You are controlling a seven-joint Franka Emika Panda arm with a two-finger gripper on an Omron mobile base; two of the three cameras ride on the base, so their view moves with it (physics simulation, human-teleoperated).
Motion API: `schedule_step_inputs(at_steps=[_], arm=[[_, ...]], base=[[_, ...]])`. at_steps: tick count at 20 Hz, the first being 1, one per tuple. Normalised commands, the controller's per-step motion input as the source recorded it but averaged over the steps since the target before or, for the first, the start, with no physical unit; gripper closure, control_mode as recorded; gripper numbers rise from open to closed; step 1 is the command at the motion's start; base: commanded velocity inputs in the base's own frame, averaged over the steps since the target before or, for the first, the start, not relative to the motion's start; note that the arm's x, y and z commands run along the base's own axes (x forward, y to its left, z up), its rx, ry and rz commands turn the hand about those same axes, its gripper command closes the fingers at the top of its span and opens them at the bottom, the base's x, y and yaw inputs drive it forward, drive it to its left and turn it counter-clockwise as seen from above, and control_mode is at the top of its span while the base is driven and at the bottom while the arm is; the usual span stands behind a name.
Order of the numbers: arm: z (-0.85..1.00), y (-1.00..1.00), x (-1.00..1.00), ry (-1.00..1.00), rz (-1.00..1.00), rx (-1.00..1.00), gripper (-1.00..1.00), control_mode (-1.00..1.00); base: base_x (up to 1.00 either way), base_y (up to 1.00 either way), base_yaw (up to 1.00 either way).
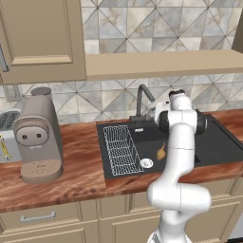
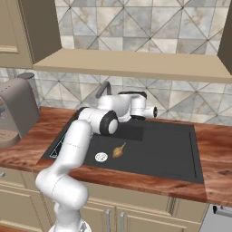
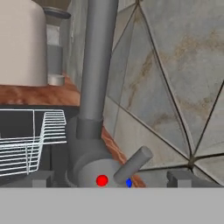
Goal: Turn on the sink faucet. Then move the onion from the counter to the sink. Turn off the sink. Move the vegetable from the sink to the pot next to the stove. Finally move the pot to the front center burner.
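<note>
The dark grey metal faucet [image 3: 97,78] rises at the back of the black sink [image 2: 154,149], its short lever [image 3: 133,164] just ahead of the jaws, which stand wide open and empty. The brown onion [image 2: 118,151] lies in the basin beside a white wire rack [image 1: 121,149], with the wooden countertop [image 1: 71,173] all around.

I see the dark grey metal faucet [image 3: 97,83] standing upright right in front of my open gripper [image 3: 111,177], its stubby lever [image 3: 133,164] angled between the fingertips. Below the hand, the small golden-brown onion [image 2: 118,151] lies in the black sink basin [image 2: 158,152].
</note>
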Motion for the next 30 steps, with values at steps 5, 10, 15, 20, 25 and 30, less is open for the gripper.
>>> schedule_step_inputs(at_steps=[5, 10, 15, 20, 25, 30], arm=[[0.00, -0.31, -0.26, -0.06, 0.00, 0.00, -1.00, -1.00], [0.00, -0.24, -0.55, -0.09, 0.00, 0.00, -1.00, -1.00], [0.00, -0.10, -0.89, -0.15, 0.00, 0.00, -1.00, -1.00], [0.10, -0.01, -0.95, -0.16, 0.00, 0.00, -1.00, -1.00], [0.30, 0.00, -0.80, -0.13, 0.00, 0.00, -1.00, -1.00], [0.35, 0.00, -0.60, -0.08, 0.02, -0.01, -1.00, -1.00]], base=[[0.00, 0.00, 0.00], [0.00, 0.00, 0.00], [0.00, 0.00, 0.00], [0.00, 0.00, 0.00], [0.00, 0.00, 0.00], [0.00, 0.00, 0.00]])
